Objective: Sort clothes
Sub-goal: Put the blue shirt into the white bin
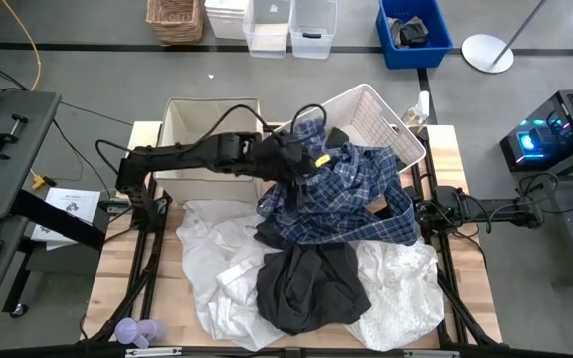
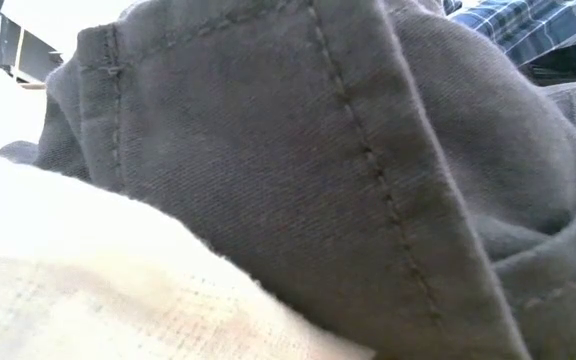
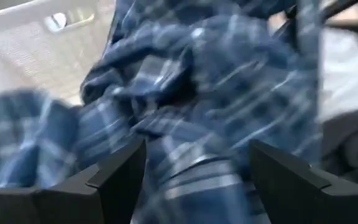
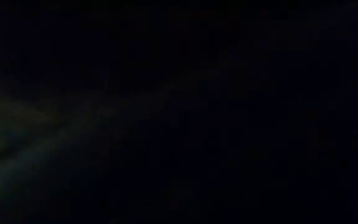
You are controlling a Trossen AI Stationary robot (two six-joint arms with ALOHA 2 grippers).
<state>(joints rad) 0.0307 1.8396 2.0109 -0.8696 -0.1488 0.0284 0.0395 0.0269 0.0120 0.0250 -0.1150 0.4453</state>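
Observation:
A blue-white plaid shirt [image 1: 341, 194] hangs over the near rim of the white basket [image 1: 381, 114] and onto the heap of clothes on the table. Its lower part lies on a dark grey garment [image 1: 306, 283], which rests on white garments at the left [image 1: 212, 264] and right [image 1: 401, 283]. My left gripper [image 1: 304, 164] hovers over the shirt's left part, open. In the left wrist view its fingers [image 3: 120, 177] stand on either side of a plaid fold [image 3: 194, 168]. My right arm [image 1: 461, 204] rests at the table's right edge, its gripper hidden under clothes. My left gripper [image 3: 196, 149] is open and slants down over the plaid shirt from the table's left. A ridge of the cloth lies between the two fingers. I cannot tell whether the fingers touch it.
A beige fabric bin [image 1: 202, 124] stands at the far left of the table, beside the basket. A dark piece of cloth [image 1: 338, 134] lies inside the basket. The dark grey garment [image 2: 298, 150] and white cloth [image 2: 88, 280] fill the low view. A lilac object [image 1: 135, 331] sits at the near left corner.

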